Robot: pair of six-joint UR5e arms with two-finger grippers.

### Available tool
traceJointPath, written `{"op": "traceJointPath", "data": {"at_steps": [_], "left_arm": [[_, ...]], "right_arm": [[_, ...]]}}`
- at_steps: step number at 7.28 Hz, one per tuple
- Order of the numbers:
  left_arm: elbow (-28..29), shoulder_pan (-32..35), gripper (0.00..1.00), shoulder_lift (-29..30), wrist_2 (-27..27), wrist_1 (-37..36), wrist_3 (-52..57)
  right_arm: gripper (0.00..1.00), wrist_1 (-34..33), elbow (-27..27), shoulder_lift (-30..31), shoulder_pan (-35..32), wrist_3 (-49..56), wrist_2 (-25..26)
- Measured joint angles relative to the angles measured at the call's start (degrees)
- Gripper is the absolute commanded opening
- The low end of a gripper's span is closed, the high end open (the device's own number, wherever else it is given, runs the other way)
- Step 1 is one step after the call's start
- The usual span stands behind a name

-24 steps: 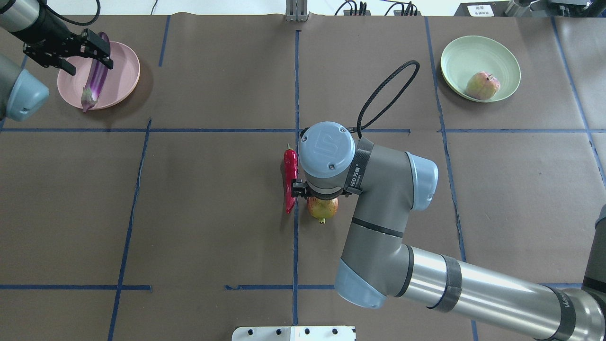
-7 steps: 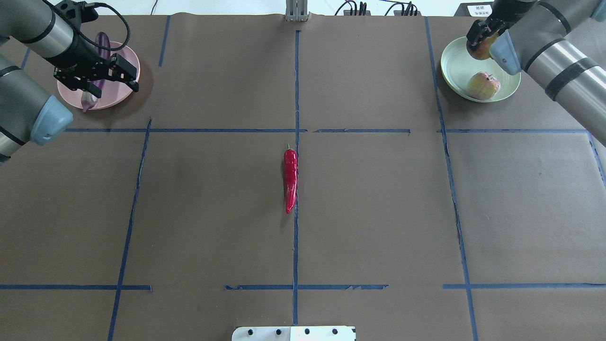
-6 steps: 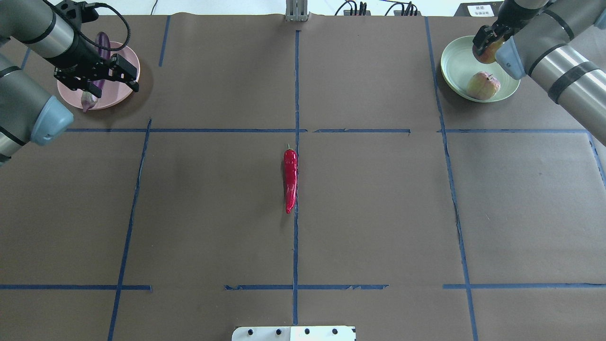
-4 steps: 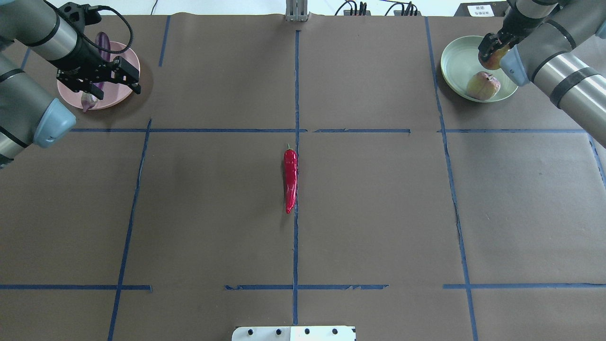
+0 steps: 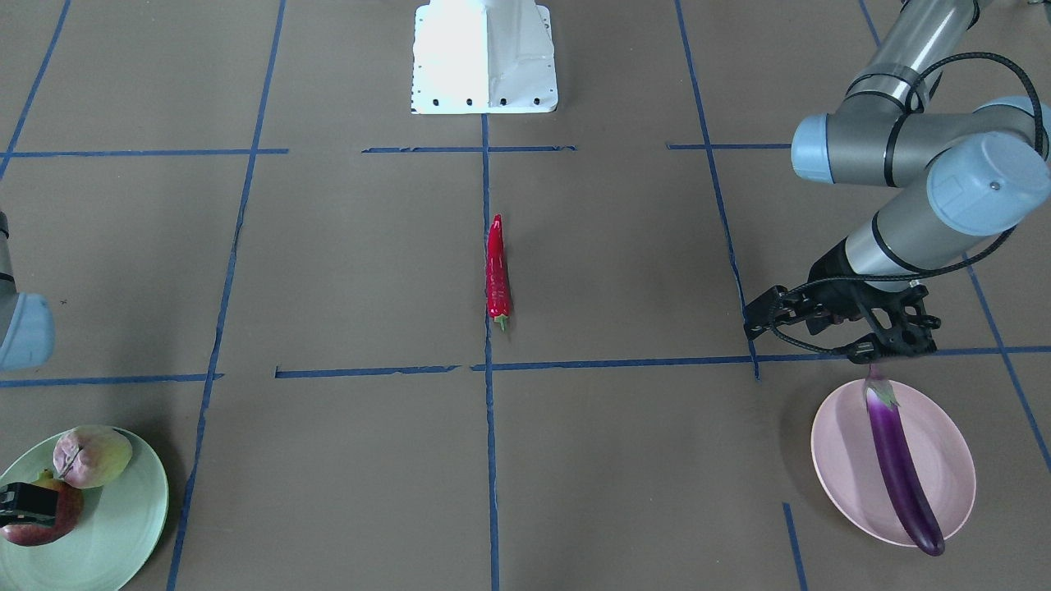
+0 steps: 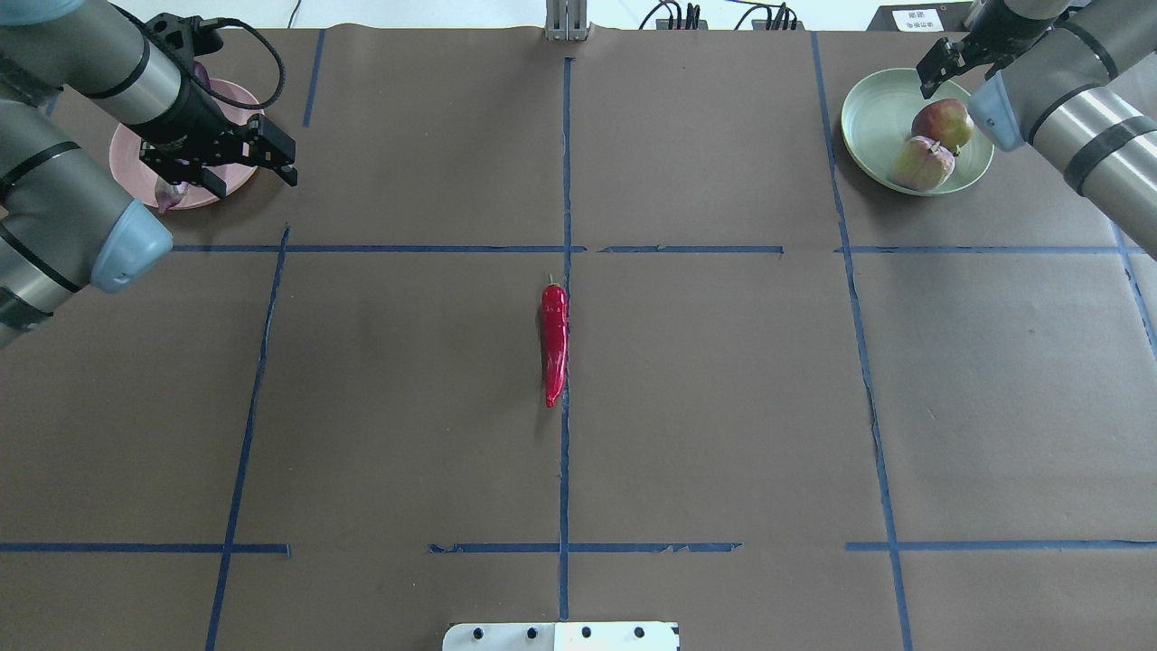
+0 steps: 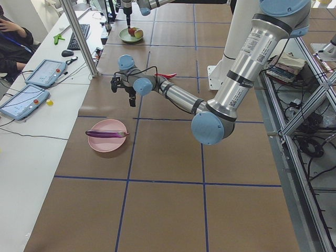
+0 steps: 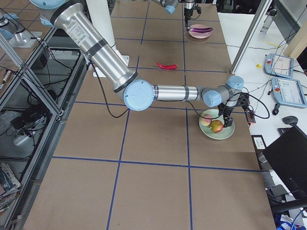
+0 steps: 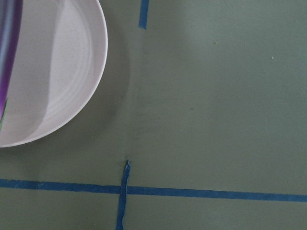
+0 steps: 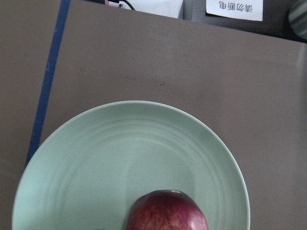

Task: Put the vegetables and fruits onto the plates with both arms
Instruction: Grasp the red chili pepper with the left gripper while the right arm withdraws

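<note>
Pomegranate (image 6: 943, 124) had left the R gripper (image 6: 942, 74) since 0.5 s ago & lay on the green plate (image 6: 870, 117), just beside the peach (image 6: 920, 165). R gripper was released, empty. L gripper (image 6: 253, 174) had slid off the pink plate (image 5: 944, 443), jaws spread, empty; eggplant (image 5: 899, 460) lay across the plate. Chili (image 6: 554, 344) lay mid-table.

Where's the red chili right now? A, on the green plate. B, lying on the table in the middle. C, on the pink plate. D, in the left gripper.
B: the chili lies alone on the table, along the centre tape line.
</note>
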State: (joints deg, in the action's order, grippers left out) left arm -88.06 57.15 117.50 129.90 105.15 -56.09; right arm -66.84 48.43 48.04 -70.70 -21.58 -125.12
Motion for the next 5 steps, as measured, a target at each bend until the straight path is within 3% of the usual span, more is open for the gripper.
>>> {"op": "traceJointPath", "data": {"at_steps": [2, 5], "left_arm": [[-2.54, -6.15, 1.0, 1.98, -3.96, -0.78, -9.3], [-4.35, -19.26, 1.0, 10.59, -14.66, -8.48, -23.22]], "right_arm": [[1.0, -1.92, 7.64, 5.37, -3.57, 0.1, -3.85], [1.0, -5.68, 23.28, 19.15, -7.35, 4.89, -7.44]]}}
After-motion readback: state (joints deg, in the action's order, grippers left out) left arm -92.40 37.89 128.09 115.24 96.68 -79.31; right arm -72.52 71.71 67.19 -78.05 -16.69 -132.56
